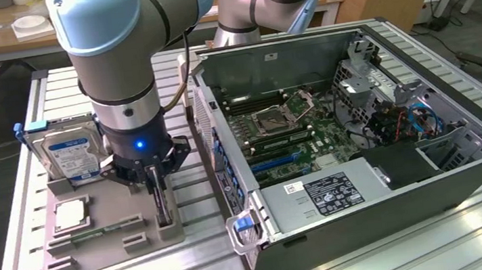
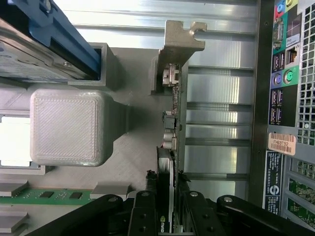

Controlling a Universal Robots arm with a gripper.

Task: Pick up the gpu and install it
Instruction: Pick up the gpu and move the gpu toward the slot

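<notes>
The gpu (image 1: 164,210) stands on edge in a slot of the grey holder tray (image 1: 100,256), at the exterior view's left of the open computer case (image 1: 463,174). My gripper (image 1: 156,180) points straight down over it. In the wrist view the gpu (image 2: 175,123) shows as a thin edge-on board with its silver end bracket (image 2: 179,37) at the far end. My gripper (image 2: 168,186) has a black finger pressed on each face of the card, so it is shut on the card. The card still sits in its slot.
On the same tray, a silver hard drive (image 1: 66,155) with a blue label stands upright; a processor (image 1: 68,214) lies flat and a green memory stick (image 1: 104,229) stands on edge. The case's rear port panel (image 2: 285,78) is close beside the card. The motherboard (image 1: 295,135) lies exposed inside the case.
</notes>
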